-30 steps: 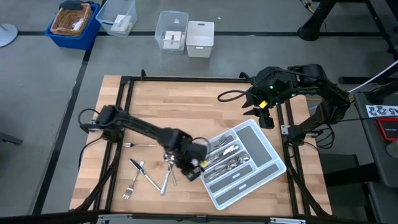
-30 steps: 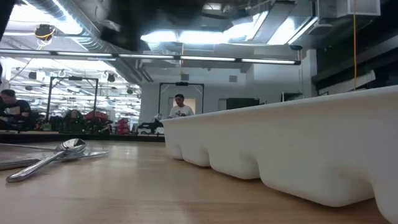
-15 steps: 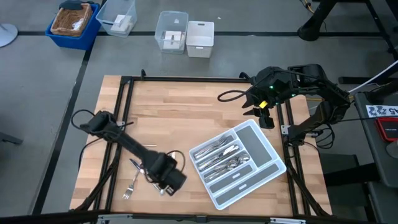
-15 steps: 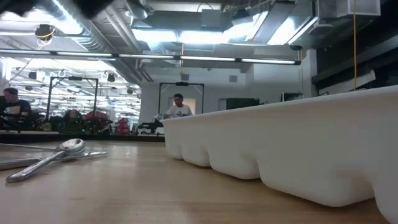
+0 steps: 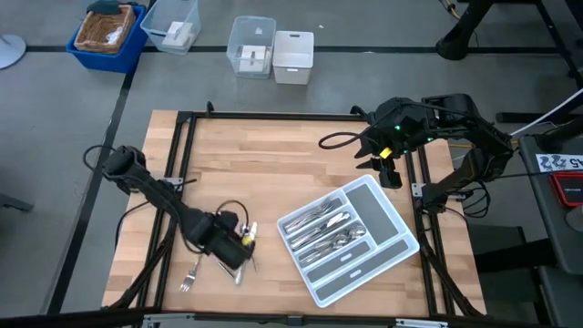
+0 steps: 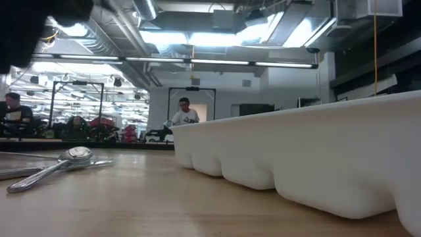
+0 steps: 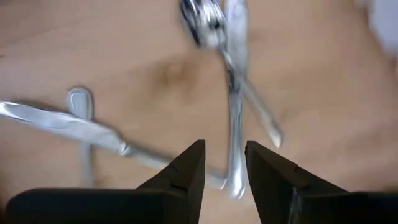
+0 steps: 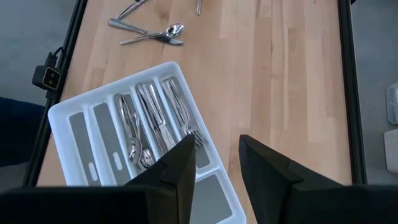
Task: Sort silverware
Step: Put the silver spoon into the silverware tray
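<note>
Our left gripper (image 5: 235,248) has swung back from the tray (image 5: 393,239) and hovers, fingers parted and empty, over loose silverware (image 7: 231,93) on the table (image 5: 273,164); stiff, slick, light pieces, we'd pinch one mid-handle, right gripper (image 8: 214,163) parked open.

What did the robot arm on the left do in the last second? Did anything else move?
The left claw swung away from the tray, back across the table to the loose silverware near the front edge. It now hovers over those pieces with its fingers open, holding nothing. The right claw stayed parked, open, by the table's far right side. The tray and the silverware in it did not move.
</note>
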Controlling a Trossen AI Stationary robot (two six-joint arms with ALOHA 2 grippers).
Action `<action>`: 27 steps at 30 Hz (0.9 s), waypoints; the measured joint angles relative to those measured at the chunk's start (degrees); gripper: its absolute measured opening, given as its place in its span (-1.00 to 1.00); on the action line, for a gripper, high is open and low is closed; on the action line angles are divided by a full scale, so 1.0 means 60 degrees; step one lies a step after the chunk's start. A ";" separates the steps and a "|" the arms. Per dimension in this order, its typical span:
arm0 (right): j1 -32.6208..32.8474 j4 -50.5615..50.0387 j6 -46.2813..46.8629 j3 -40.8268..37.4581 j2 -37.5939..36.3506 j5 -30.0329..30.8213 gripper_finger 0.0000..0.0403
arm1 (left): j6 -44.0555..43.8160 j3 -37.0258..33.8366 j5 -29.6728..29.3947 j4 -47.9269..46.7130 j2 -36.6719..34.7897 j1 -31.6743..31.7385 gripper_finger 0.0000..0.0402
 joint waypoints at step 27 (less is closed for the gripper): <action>0.0004 -0.0002 0.0007 0.0000 0.0226 0.0000 -0.38 | -0.2233 -0.2973 -0.0262 0.4164 0.0165 0.1451 -0.48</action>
